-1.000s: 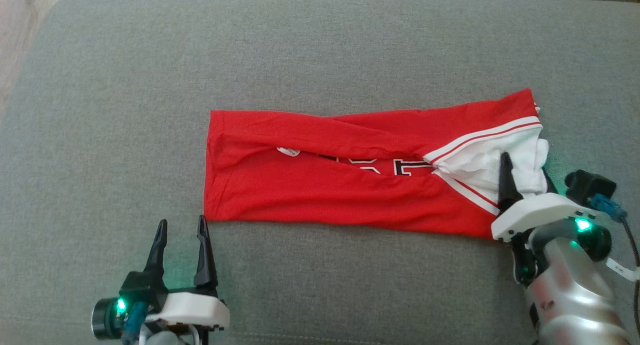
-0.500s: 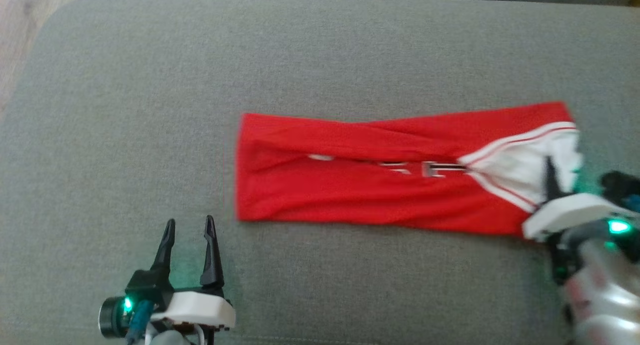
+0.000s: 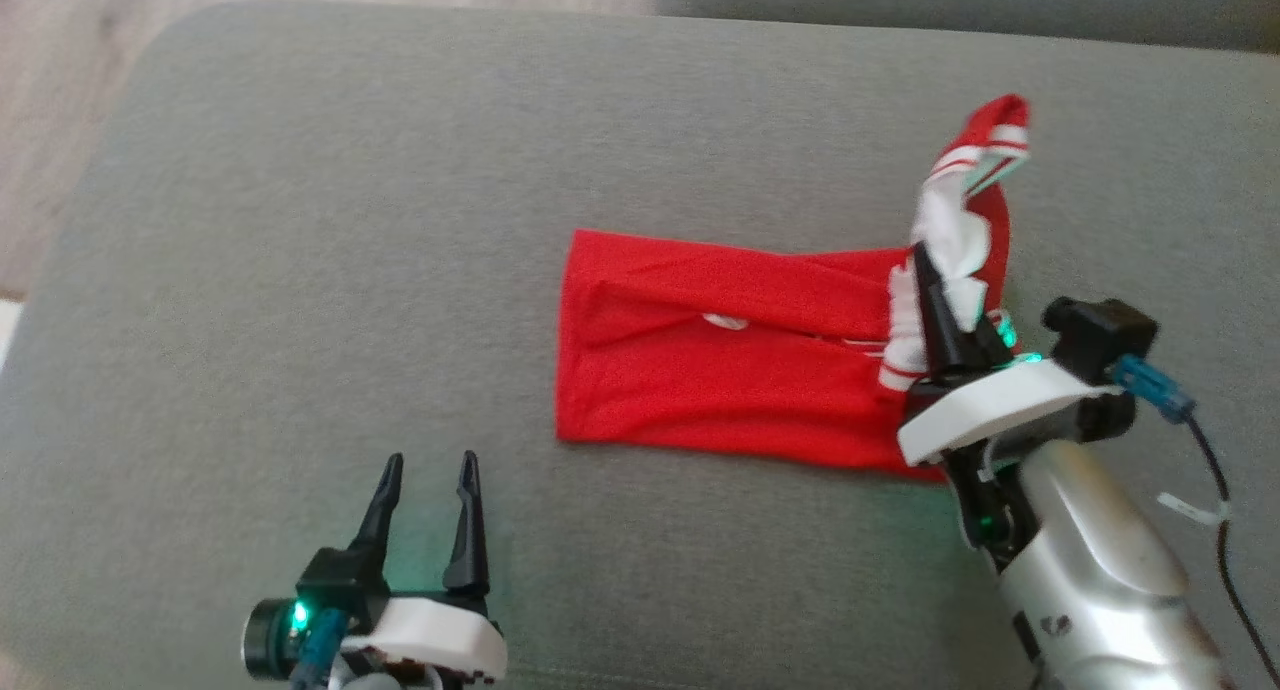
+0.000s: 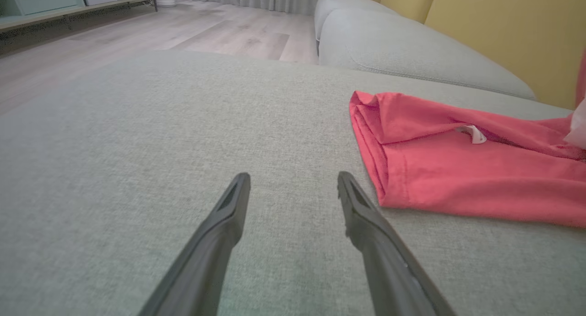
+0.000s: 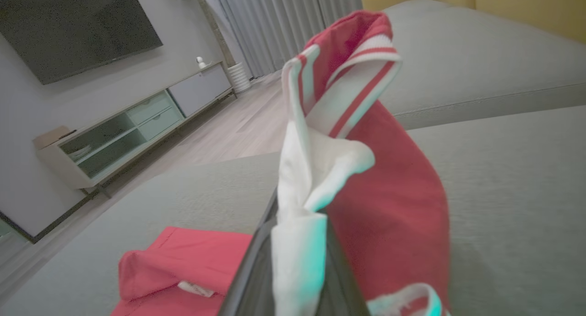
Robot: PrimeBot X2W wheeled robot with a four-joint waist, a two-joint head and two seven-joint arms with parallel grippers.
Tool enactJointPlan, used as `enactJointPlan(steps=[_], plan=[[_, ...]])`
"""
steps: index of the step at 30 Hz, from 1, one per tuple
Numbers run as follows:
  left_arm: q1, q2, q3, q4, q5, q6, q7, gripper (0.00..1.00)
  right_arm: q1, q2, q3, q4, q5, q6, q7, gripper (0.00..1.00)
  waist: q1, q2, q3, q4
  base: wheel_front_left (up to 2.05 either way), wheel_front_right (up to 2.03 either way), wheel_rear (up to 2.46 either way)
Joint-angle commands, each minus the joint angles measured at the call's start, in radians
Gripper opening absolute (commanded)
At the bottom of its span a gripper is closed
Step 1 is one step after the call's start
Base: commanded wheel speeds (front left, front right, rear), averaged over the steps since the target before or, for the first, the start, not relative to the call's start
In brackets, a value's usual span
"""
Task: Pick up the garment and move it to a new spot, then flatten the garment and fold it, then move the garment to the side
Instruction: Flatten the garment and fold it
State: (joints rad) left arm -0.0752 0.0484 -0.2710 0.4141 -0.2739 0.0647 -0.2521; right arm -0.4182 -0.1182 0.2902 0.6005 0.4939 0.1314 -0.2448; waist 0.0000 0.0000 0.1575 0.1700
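Observation:
A red garment point(image 3: 720, 370) with white striped trim lies folded lengthwise on the grey sofa cushion point(image 3: 300, 220). My right gripper point(image 3: 935, 285) is shut on its white-and-red right end, which stands lifted and curled above the rest of the cloth. The right wrist view shows that raised end point(image 5: 366, 169) pinched between the fingers, with the red body point(image 5: 183, 261) lying below to the left. My left gripper point(image 3: 428, 470) stands open just above the cushion, in front of and left of the garment's left edge point(image 4: 380, 169), touching nothing.
Wooden floor point(image 3: 60, 90) lies beyond the cushion's left edge. A second grey cushion point(image 4: 389, 46) and a yellow backrest point(image 4: 503, 27) sit behind. A TV cabinet point(image 5: 128, 128) stands across the room. Bare cushion surrounds the garment on all sides.
My right gripper has lifted the garment's right end up and carried it leftward over the body. The head camera has shifted, so the whole scene sits differently. The left gripper stays open.

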Motion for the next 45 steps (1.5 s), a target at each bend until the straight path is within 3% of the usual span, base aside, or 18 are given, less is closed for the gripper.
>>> enactJointPlan(steps=[1, 11, 18, 19, 20, 21, 28, 37, 45], plan=[[-0.024, 0.002, 0.019, -0.024, -0.011, 0.002, -0.01, 1.0, -0.018, 0.012, 0.036, -0.037, 0.018, -0.001, 0.006, 0.0, 0.0, 0.0, -0.001, 0.047, 0.0, 0.0, 0.0], [-0.01, 0.002, -0.034, -0.036, -0.022, 0.007, -0.01, 1.0, -0.06, 0.037, 0.098, 0.042, 0.054, -0.001, 0.015, 0.0, 0.0, 0.0, 0.005, 0.27, 0.0, 0.0, 0.0], [-0.013, 0.002, -0.065, -0.062, -0.024, 0.012, -0.01, 1.0, -0.086, 0.051, 0.117, 0.101, 0.061, -0.001, 0.007, 0.0, 0.0, 0.0, 0.008, 0.327, 0.0, 0.0, 0.0], [-0.014, 0.002, -0.068, -0.065, -0.024, 0.014, -0.01, 1.0, -0.09, 0.054, 0.118, 0.109, 0.067, -0.001, 0.005, 0.41, 0.0, 0.0, 0.007, 0.327, 0.0, 0.0, 0.0], [-0.015, 0.002, -0.069, -0.067, -0.025, 0.016, -0.01, 1.0, -0.094, 0.057, 0.121, 0.113, 0.072, -0.001, 0.002, 0.94, 0.0, 0.0, 0.007, 0.324, 0.0, 0.0, 0.0], [-0.015, 0.002, -0.071, -0.068, -0.025, 0.017, -0.01, 1.0, -0.097, 0.059, 0.124, 0.115, 0.078, -0.001, -0.001, 1.0, 0.0, 0.0, 0.006, 0.317, 0.0, 0.0, 0.0], [-0.019, 0.002, -0.052, -0.068, -0.011, 0.017, -0.01, 1.0, -0.098, 0.061, 0.102, 0.091, 0.074, -0.001, -0.015, 1.0, 0.0, 0.0, -0.005, 0.206, 0.0, 0.0, 0.0], [-0.06, 0.002, -0.004, -0.062, 0.033, 0.012, -0.01, 1.0, 0.041, 0.058, -0.201, -0.047, -0.155, -0.001, -0.017, 1.0, 0.0, 0.0, -0.044, 0.003, 0.0, 0.0, 0.0], [-0.046, 0.002, 0.068, -0.047, 0.081, 0.011, -0.01, 1.0, 0.154, 0.067, -0.295, -0.108, -0.25, -0.001, -0.017, 1.0, 0.0, 0.0, -0.085, -0.101, 0.0, 0.0, 0.0]])
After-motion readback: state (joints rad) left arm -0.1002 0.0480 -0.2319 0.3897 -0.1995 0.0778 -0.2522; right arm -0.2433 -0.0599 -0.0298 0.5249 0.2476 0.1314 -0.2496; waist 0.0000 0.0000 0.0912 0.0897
